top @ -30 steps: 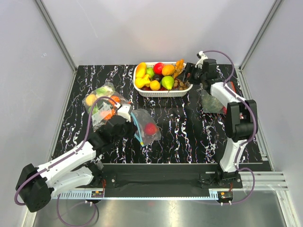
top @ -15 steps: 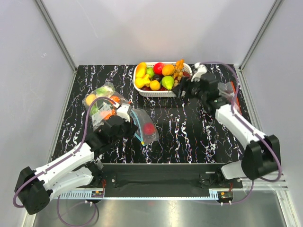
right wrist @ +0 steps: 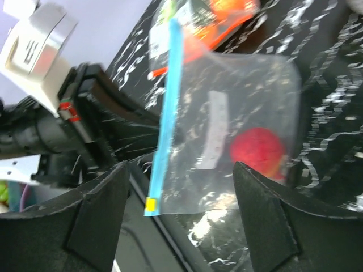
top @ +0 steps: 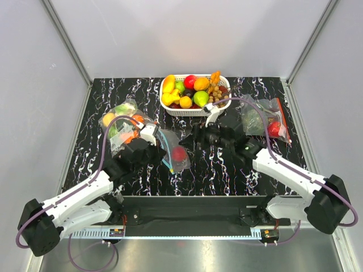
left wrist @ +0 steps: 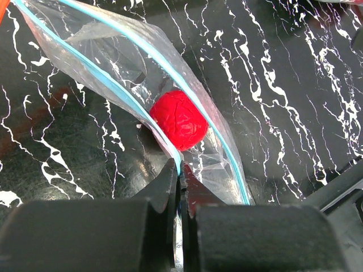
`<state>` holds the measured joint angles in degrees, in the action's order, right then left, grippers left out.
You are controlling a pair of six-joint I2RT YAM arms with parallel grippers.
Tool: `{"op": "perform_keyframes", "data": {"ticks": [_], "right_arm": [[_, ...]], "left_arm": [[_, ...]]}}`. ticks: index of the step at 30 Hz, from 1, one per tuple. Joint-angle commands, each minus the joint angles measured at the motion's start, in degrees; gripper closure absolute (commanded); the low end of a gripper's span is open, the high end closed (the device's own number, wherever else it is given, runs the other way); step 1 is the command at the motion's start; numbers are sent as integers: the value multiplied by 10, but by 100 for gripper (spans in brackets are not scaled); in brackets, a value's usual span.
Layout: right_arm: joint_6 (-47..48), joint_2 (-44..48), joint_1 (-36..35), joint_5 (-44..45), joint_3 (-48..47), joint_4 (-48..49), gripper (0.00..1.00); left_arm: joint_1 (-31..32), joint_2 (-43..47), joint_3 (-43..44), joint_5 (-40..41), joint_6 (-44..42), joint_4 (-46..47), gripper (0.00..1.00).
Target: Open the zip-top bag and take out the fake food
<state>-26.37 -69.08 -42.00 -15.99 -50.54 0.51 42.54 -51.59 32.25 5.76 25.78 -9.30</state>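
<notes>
The zip-top bag is clear with a teal-blue zip strip. It is held up above the black marbled table left of centre. A glossy red round fruit sits inside it, also seen in the right wrist view. My left gripper is shut on the zip strip at the bag's mouth. My right gripper is open and empty, just right of the bag and facing it. A bunch of tan-brown balls lies in the basket.
A white basket of yellow, green, orange and red fruits stands at the back centre. Clear bags with orange-red strips lie at the left and at the right. The table's front edge runs just below the bag.
My right arm has swung from the basket's right end forward and left, and its open gripper now faces the bag. My left gripper stays shut on the zip strip, nearly still.
</notes>
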Motion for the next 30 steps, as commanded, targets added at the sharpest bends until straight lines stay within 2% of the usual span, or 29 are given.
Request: {"op": "perform_keyframes", "data": {"ticks": [1, 9, 18, 21, 22, 25, 26, 28, 29, 30], "right_arm": [[-22, -29, -30, 12, -5, 42, 22], [-6, -90, -89, 63, -37, 40, 24], [1, -140, -110, 95, -62, 20, 30], [1, -158, -113, 108, -68, 13, 39], [0, -162, -113, 112, -68, 13, 47], [-6, -164, -114, 134, -67, 9, 59], [-8, -163, -114, 142, -67, 2, 67], [-10, -161, -114, 160, -68, -2, 77], [-11, -159, -115, 176, -69, -22, 89], [-11, -161, -114, 185, -71, -25, 92]], "left_arm": [[-3, -4, 10, -15, 1, 44, 100], [-2, -15, 9, -25, 1, 55, 100], [-3, -18, 4, -28, -1, 60, 100], [-3, -15, 2, -30, -1, 63, 100], [-2, -15, 0, -30, -1, 64, 100], [-2, -10, -3, -22, 0, 56, 100], [-2, -7, -4, -15, 1, 53, 100], [-2, -3, -5, -5, 4, 33, 100], [-2, 2, -5, 5, 9, 25, 100], [-2, 5, -7, 7, 12, 11, 100]]}}
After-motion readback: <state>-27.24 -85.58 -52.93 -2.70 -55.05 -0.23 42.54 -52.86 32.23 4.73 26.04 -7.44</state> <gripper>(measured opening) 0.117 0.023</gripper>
